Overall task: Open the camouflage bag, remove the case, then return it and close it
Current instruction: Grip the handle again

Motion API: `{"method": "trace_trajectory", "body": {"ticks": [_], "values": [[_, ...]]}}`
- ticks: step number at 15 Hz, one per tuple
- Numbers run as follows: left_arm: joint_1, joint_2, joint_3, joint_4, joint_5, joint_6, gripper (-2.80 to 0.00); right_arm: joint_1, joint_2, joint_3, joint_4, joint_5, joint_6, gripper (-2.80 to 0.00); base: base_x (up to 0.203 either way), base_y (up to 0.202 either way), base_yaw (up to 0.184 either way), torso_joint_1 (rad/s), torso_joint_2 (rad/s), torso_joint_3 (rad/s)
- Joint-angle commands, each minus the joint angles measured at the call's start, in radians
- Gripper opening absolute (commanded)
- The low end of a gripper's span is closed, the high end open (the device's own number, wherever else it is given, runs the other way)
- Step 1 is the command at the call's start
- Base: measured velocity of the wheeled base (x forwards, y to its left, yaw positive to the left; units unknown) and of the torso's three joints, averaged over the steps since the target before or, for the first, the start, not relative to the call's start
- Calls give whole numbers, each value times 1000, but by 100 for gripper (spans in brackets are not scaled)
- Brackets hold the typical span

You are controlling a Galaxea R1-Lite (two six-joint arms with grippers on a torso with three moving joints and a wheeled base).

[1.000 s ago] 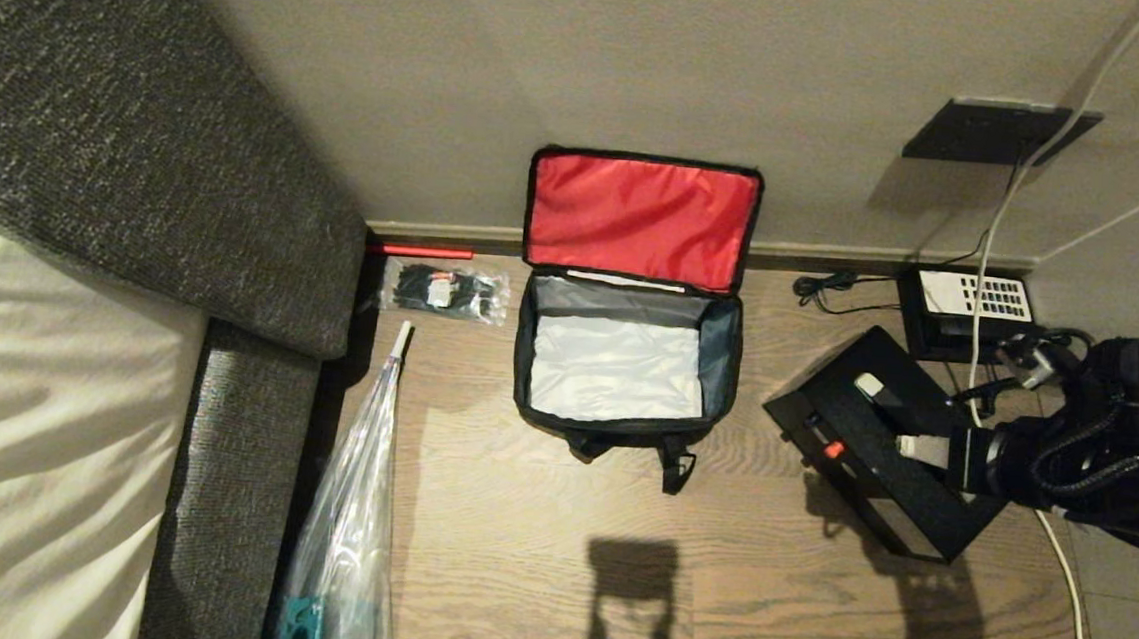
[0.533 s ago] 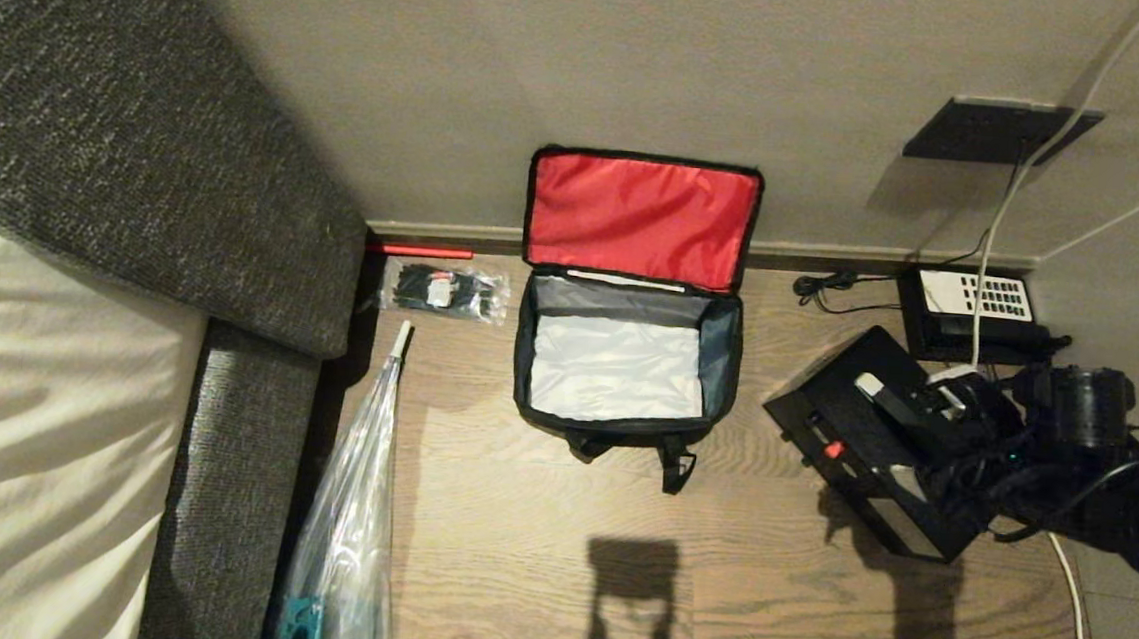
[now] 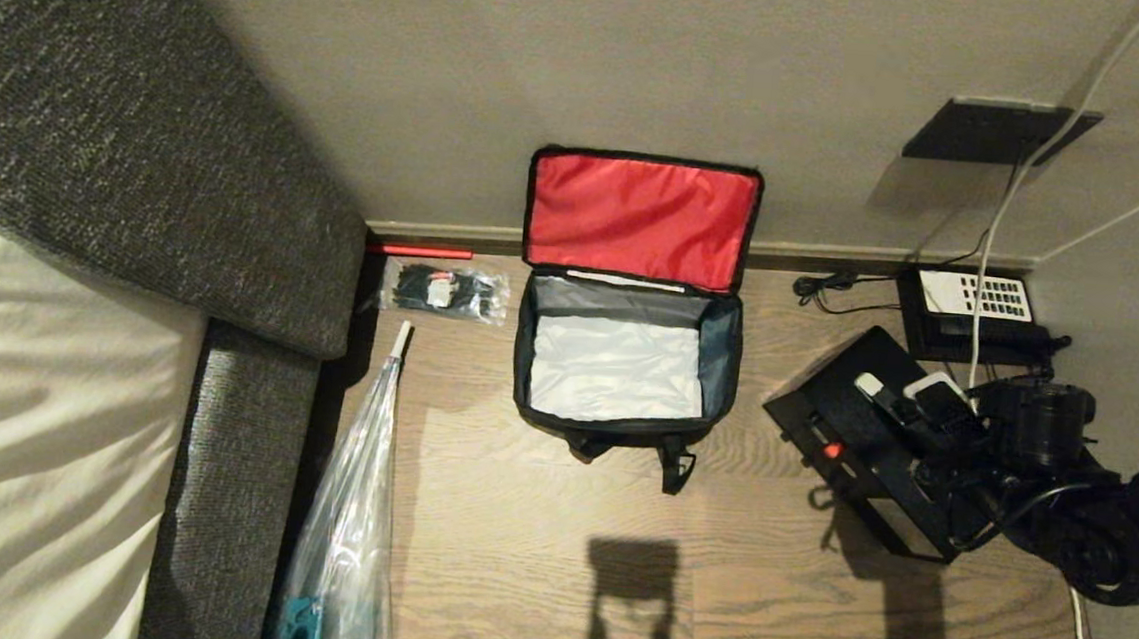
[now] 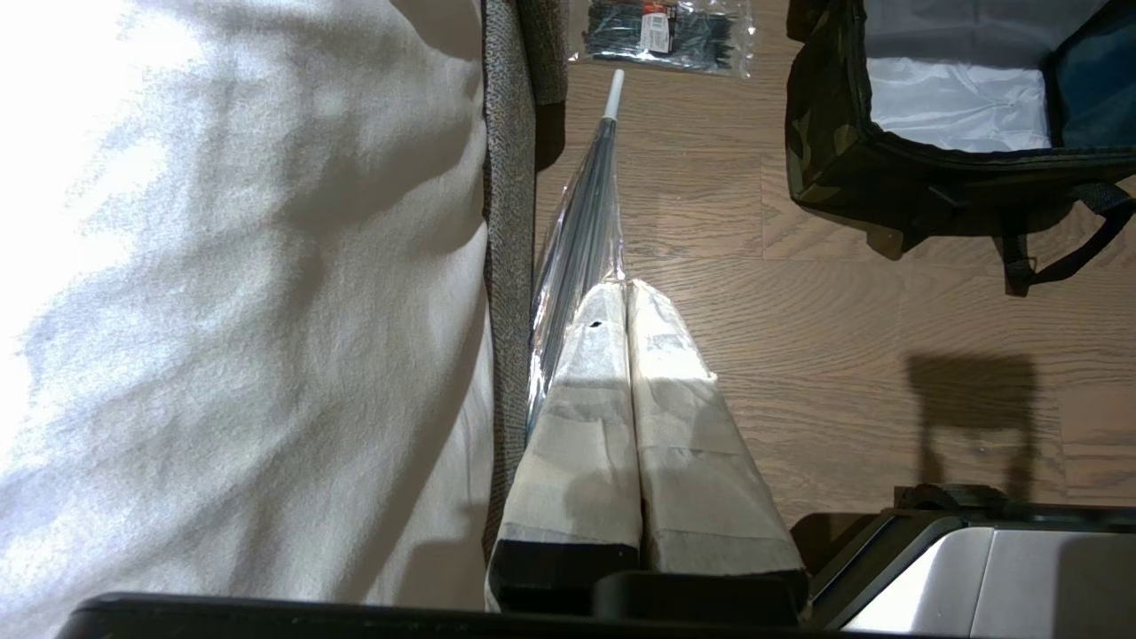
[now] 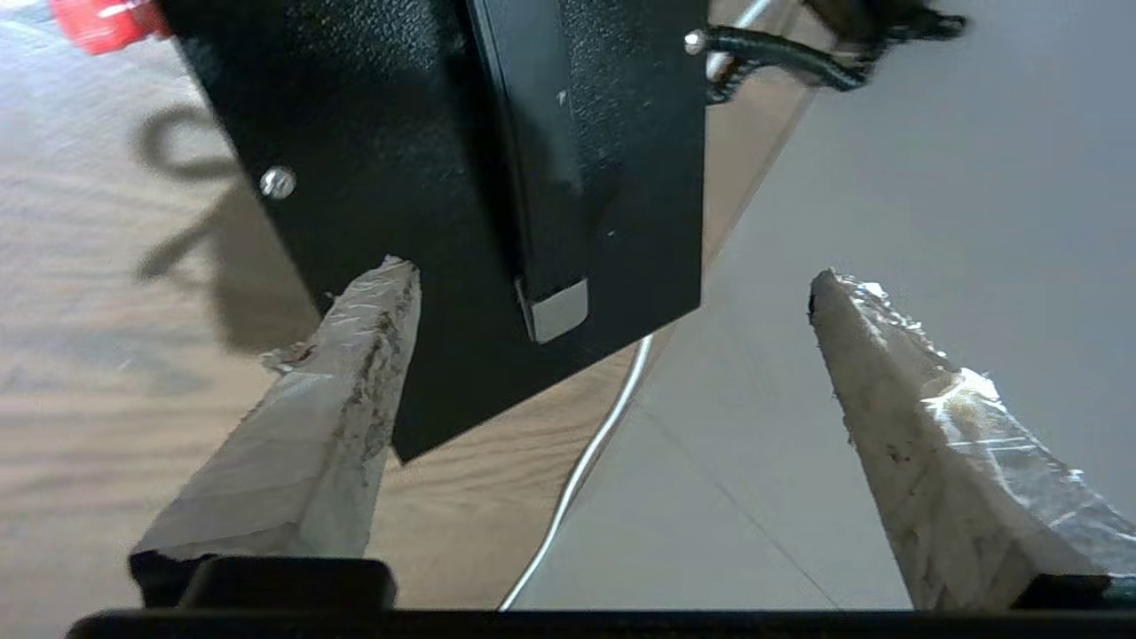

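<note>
The camouflage bag [image 3: 620, 431] stands open on the wooden floor against the wall. Its red-lined lid [image 3: 642, 219] is flipped up and its silvery inside is bare. In the left wrist view the bag [image 4: 825, 133] shows a camouflage side. The black case [image 3: 848, 419] rests on the floor to the bag's right, turned diagonally, with a red dot [image 3: 832, 450] on its edge. My right gripper [image 3: 932, 435] hovers open over the case's nearer end. Its fingers are spread wide around the handle's pale end [image 5: 555, 311] and hold nothing. My left gripper [image 4: 626, 286] is parked and shut by the bed.
A black telephone [image 3: 971, 308] and a white cable [image 3: 981, 318] lie just behind the case. A packet of black ties [image 3: 444, 291], a red stick [image 3: 421, 250] and a plastic-sleeved umbrella [image 3: 356, 505] lie left of the bag. Further left is the grey bed frame [image 3: 250, 438].
My right gripper has opened wider and come down toward the case. Its wrist has turned and shifted over the case's end. The case and bag have stayed put.
</note>
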Motion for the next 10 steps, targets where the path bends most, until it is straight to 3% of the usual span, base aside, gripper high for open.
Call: {"method": "trace_trajectory", "body": {"ticks": [1, 2, 4, 10], "values": [[0, -1, 2, 0, 0, 0, -280, 38, 68, 11, -60, -148, -3, 0, 0, 0, 0, 0, 0, 0], [1, -2, 2, 0, 1, 0, -280, 50, 87, 9, -82, -242, -3, 0, 0, 0, 0, 0, 0, 0], [1, -2, 2, 0, 0, 0, -280, 77, 163, -3, -164, -315, 0, 0, 0, 0, 0, 0, 0, 0], [0, -2, 3, 0, 0, 0, -280, 104, 284, -105, -303, -328, -51, 0, 0, 0, 0, 0, 0, 0]]}}
